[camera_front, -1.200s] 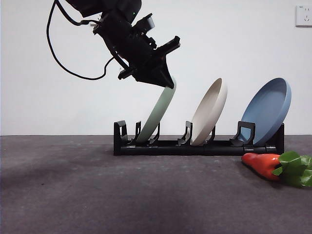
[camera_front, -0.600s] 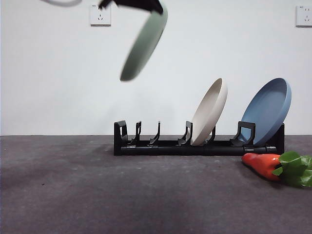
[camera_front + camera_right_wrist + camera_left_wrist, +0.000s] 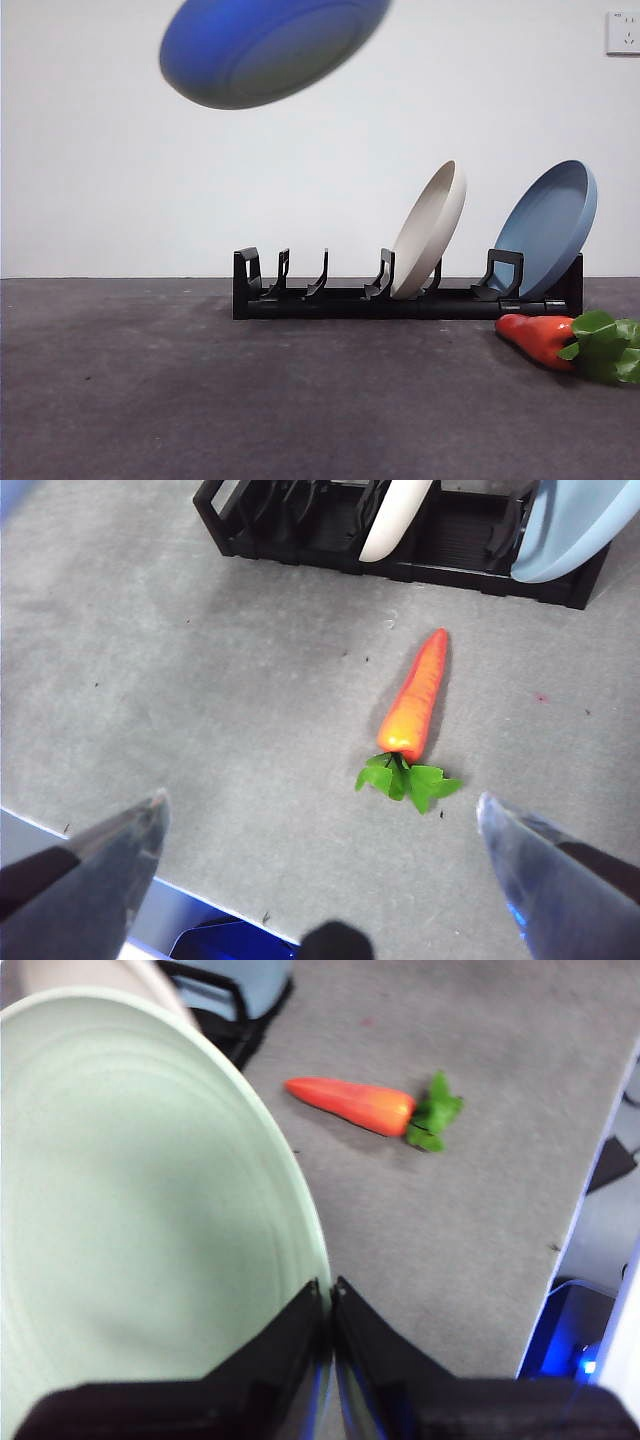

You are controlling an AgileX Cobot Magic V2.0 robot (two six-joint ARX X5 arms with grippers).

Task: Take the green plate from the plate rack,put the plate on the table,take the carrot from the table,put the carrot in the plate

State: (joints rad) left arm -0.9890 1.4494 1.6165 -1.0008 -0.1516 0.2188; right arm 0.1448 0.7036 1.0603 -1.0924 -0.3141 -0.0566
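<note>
The green plate (image 3: 270,50) hangs high above the table (image 3: 200,400), tilted nearly flat; in the front view it is blurred and looks bluish. In the left wrist view the pale green plate (image 3: 150,1210) fills the left half of the picture, and my left gripper (image 3: 330,1300) is shut on its rim. The plate rack (image 3: 330,300) stands at the back with its left slots bare. The carrot (image 3: 545,338) lies on the table in front of the rack's right end. My right gripper (image 3: 322,805) hovers open above the table near the carrot (image 3: 415,695), touching nothing.
A beige plate (image 3: 430,230) and a blue plate (image 3: 550,225) lean in the rack's middle and right slots. The table's near edge shows in the right wrist view, close to the carrot's leaves.
The green plate has come out of the rack's left slot, risen, and tipped from steep to nearly flat. The arm holding it has left the front view.
</note>
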